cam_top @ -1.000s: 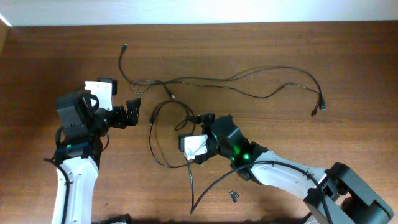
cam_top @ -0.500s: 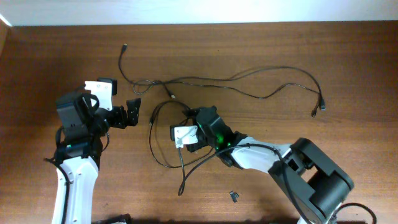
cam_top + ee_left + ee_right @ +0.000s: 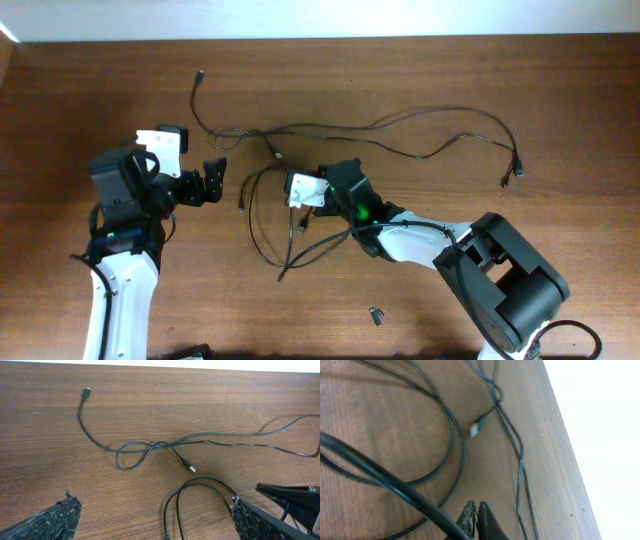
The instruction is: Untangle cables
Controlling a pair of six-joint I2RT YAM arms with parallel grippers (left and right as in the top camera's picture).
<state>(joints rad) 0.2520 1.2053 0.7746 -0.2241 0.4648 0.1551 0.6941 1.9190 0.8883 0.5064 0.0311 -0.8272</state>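
Several thin black cables (image 3: 330,128) lie across the far half of the wooden table (image 3: 80,90). In the left wrist view two of them cross in a small loop (image 3: 134,454), with one plug (image 3: 189,466) lying loose just right of it. A separate cable loop (image 3: 250,225) curves beside my right gripper (image 3: 298,186), which sits low under its white camera mount. Its fingertips (image 3: 469,510) are pressed together, with a thin black cable between them. The same plug (image 3: 478,427) lies just ahead of them. My left gripper (image 3: 214,176) hovers open, left of the loop, with nothing between its fingers (image 3: 55,520).
A thick black wire (image 3: 385,477) crosses close in front of my right fingers and trails toward the front (image 3: 300,260). A tiny dark clip-like piece (image 3: 377,316) lies near the front edge. The table's far edge (image 3: 565,435) meets a white wall.
My right gripper has moved away from me toward the crossed cables and has closed from open. The trailing black wire swung along with it. The left arm has stayed still.
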